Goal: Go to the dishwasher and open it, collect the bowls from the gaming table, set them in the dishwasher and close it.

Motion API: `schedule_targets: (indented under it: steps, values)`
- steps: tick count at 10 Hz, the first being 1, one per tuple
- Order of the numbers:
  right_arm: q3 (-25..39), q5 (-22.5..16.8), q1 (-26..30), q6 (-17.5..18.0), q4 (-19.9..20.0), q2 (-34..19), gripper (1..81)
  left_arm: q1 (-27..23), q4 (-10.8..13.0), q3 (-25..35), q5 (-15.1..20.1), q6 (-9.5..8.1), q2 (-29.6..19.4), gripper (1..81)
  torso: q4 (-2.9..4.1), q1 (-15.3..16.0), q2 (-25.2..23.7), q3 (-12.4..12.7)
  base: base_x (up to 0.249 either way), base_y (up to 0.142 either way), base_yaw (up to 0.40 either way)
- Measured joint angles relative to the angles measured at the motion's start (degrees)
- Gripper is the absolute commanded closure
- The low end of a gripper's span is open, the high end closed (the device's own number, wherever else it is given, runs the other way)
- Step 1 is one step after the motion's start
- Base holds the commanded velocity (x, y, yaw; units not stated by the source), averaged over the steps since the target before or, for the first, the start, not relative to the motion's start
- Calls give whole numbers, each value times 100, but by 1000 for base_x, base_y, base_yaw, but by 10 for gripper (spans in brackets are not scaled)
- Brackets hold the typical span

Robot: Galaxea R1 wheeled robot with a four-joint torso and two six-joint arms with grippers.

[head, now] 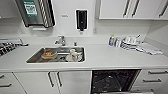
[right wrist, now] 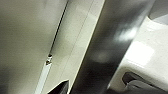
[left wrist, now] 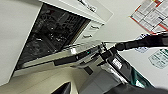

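Open dishwasher (head: 113, 81) to the right of cluttered sink (head: 56, 55)

No wording, brand or number can be read anywhere. In the head view, a green and white label (head: 30, 9) sits on the front of a wall-mounted paper towel dispenser (head: 36, 12) above the counter, but its print is too blurred to make out. In the left wrist view, a poster (left wrist: 152, 15) with a red border and a grid of small panels hangs on the white wall, and a second sheet (left wrist: 160, 58) with green marks hangs near it; the lettering on both is illegible.
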Motion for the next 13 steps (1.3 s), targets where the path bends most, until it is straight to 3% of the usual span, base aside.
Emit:
schedule_targets:
  steps: [7,11,13]
  values:
    - [-311,880,-441,119,2,279,10,9,2,-5,17,4,30,10,0,2,0,-2,-73,0,0]
    - [-973,1541,-870,17,39,778,10,83,5,-16,107,24,163,10,0,0,0,-2,-73,0,0]
    - [-1069,1897,-1061,-265,35,937,10,149,9,-105,162,24,257,10,0,0,0,0,-72,0,0]
